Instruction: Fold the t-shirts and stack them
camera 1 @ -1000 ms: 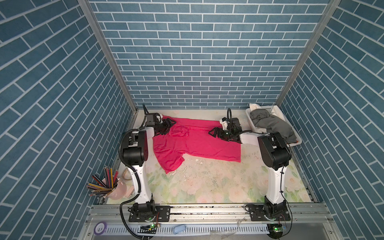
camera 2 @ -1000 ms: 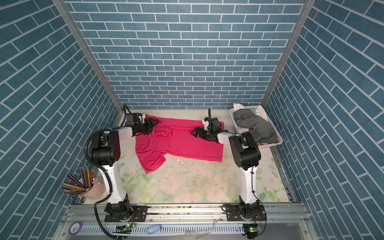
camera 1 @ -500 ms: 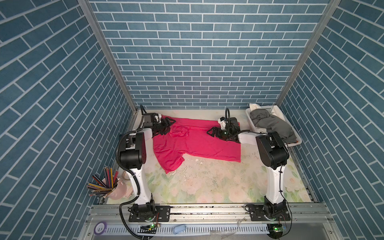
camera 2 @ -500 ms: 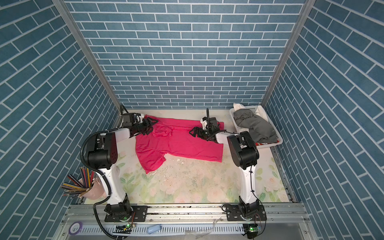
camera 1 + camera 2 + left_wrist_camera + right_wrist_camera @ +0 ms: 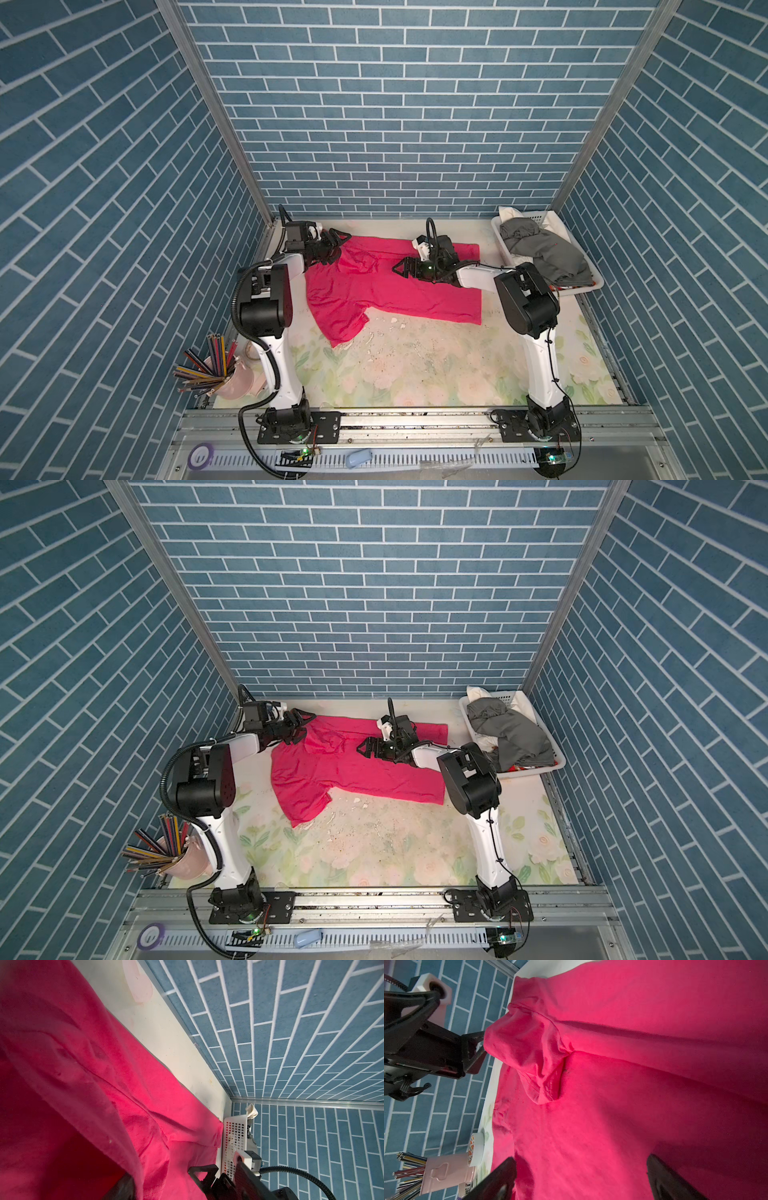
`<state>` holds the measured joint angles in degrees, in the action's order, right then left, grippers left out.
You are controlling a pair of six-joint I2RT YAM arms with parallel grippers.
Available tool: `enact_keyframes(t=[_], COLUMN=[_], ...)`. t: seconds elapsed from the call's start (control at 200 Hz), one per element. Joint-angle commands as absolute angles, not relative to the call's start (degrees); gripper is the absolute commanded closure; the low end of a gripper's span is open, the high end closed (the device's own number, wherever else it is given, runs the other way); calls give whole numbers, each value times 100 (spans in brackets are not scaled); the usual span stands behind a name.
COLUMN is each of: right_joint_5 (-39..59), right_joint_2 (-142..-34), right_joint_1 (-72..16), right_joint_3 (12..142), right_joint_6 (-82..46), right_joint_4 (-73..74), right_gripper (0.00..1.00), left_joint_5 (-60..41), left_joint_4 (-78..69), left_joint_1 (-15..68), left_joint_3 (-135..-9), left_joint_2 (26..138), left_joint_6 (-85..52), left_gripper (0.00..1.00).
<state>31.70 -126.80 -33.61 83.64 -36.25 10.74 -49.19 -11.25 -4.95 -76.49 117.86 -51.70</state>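
Bright pink-magenta cloth t-shirt [image 5: 395, 291] lying limp, light, creasing; left pincer [image 5: 338, 248] gaping at its bunched edge, right pincer [image 5: 580, 1160] hovering released; pinching hem corners looking advisable

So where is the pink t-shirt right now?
In both top views the pink t-shirt lies spread on the far half of the table, its far-left corner at the left tool, the white basket off its right edge.

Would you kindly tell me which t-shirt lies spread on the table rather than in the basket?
The bright pink t-shirt, laid out on the table; the dark grey t-shirt and a white cloth are heaped in the white basket.
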Motion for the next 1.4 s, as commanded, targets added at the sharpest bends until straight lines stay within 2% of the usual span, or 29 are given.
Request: enact_keyframes(t=[0.0,0.2,0.37,0.605,0.67,0.88,1.005,1.11,1.395], right_joint_5=[3157,2645,1970,1524,1365,1342,1616,1884,2784], right_joint_2=[-12934,-13323,-13678,-14152,-14229,-14320,-14064,-13871,-13849], right_joint_1=[-3499,-3802,-4088,-4372,-4417,-4465,-4473,-4474,-4464], right_joint_3=[8781,9407,9882,10592,10700,10937,10808,10749,10921], right_joint_6=[-3808,-4046,-4220,-4227,-4253,-4314,-4361,-4442,-4993], right_joint_4=[997,821,578,197,144,171,478,673,1103], right_gripper=[2,5,18,30,38,77,89,93,94], left_joint_5=[-5037,-5054,-5097,-5171,-5169,-5104,-5023,-4977,-4732], left_joint_4=[-1099,-1115,-1116,-985,-950,-727,-598,-548,-46], left_joint_1=[-500,-527,-532,-604,-631,-667,-710,-721,-738], left_joint_3=[-7492,-7456,-7519,-7611,-7625,-7702,-7752,-7846,-7741], left_joint_2=[11607,11600,11590,11645,11649,11660,11696,11771,11830], left_joint_6=[-5185,-5226,-5279,-5214,-5194,-5089,-4967,-4890,-4410], left_gripper=[26,26,26,26,26,26,26,26,24])
